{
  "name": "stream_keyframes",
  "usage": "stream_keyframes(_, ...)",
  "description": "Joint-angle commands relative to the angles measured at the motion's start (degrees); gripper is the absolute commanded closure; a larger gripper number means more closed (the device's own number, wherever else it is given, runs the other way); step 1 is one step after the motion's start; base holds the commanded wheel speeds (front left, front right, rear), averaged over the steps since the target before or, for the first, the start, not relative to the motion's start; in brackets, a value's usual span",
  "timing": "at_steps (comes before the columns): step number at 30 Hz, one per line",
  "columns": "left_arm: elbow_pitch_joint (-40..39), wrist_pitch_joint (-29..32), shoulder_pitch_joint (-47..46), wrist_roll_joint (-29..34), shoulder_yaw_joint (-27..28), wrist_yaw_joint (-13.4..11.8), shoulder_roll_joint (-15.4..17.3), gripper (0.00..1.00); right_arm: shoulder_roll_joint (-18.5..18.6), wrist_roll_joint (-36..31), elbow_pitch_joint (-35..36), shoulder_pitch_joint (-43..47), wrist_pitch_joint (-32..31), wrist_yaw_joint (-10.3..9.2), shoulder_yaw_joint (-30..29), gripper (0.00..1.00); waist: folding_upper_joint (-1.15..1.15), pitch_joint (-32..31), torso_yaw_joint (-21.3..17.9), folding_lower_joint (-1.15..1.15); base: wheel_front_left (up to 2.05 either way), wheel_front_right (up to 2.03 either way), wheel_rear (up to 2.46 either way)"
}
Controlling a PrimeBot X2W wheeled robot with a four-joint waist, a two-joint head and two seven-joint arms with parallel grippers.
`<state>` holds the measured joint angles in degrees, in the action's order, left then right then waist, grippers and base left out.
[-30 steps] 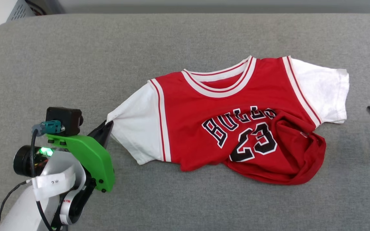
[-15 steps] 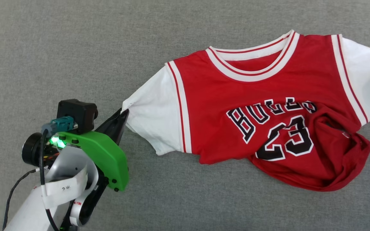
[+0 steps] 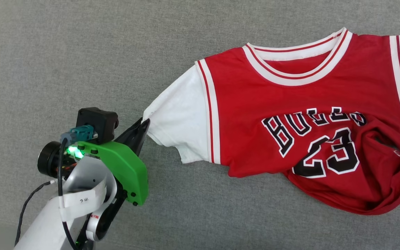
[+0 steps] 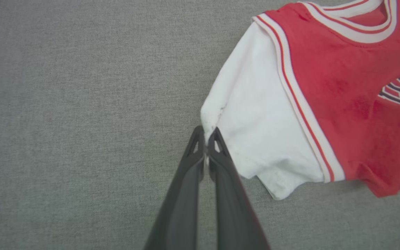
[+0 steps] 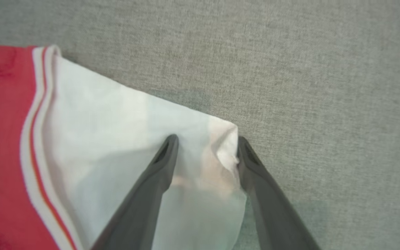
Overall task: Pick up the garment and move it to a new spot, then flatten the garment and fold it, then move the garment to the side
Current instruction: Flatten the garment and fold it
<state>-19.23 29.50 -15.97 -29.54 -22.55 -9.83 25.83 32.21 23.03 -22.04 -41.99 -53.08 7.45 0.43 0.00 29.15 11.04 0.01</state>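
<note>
Fabric surface (image 3: 64, 52) — grey, beneath garment (image 3: 307, 104)

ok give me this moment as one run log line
step: flatten | left gripper: shut on garment sleeve corner | right gripper: open astride other sleeve corner | hem: bunched

- Garment (image 3: 290, 90): cloth; red body a matt, faintly fuzzy knit; white sleeve (image 4: 255, 132) matt, lightly creased; collar and armhole trim ribbed.
- Grey surface (image 3: 82, 52): woven cloth, matt, coarse-grained.
- Left gripper (image 3: 145, 122): dark, matt, plastic-looking; green cover (image 3: 127, 170) of smooth, slightly glossy plastic.
- Right gripper (image 5: 207, 139): dark grey, matt, smooth.
</note>
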Motion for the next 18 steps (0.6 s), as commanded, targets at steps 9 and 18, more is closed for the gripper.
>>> stream_keyframes(9, 3.5, -2.5, -0.7, -0.1, 1.0, 0.3, 0.2, 1.00, -0.4, 2.4, -3.1, 3.0, 8.3, 0.03, 2.0, 1.00, 0.00, -5.0, -1.3, -0.01, 0.00, 0.00, 0.00)
stream_keyframes(18, 4.6, -5.0, 0.0, -0.7, 3.3, -0.2, 0.9, 1.00, 0.8, 7.0, 1.2, 5.7, 17.2, 0.03, 3.0, 1.00, 0.00, -13.1, -4.8, -0.01, 0.00, 0.00, 0.00)
